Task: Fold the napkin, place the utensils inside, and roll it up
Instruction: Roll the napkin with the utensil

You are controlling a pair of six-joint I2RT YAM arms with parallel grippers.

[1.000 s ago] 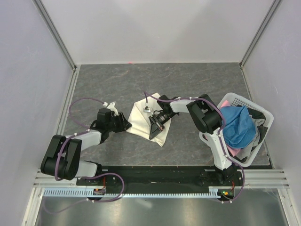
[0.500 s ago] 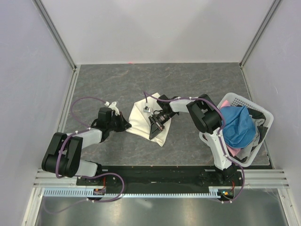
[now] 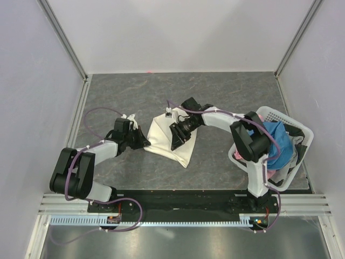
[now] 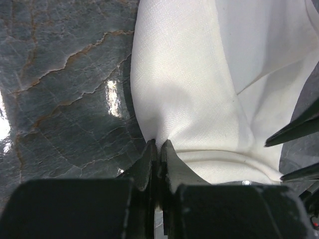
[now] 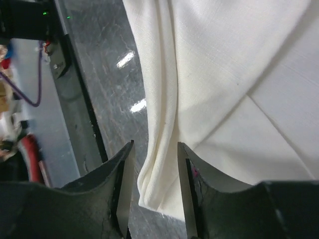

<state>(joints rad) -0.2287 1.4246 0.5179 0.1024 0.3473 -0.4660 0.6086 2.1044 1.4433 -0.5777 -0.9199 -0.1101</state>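
Folding the napkin (image 3: 159, 138), centre frame: left pincer (image 4: 158, 148) pinches its edge; right pincer (image 5: 154, 152), spread astride a fold, should close before both lift.

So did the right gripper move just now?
Yes. The right gripper shifted slightly away from the base rail, toward the back wall, over the napkin.

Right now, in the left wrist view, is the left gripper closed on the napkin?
Yes, the left gripper has its two fingers pressed together, with an edge of the napkin pinched between them.
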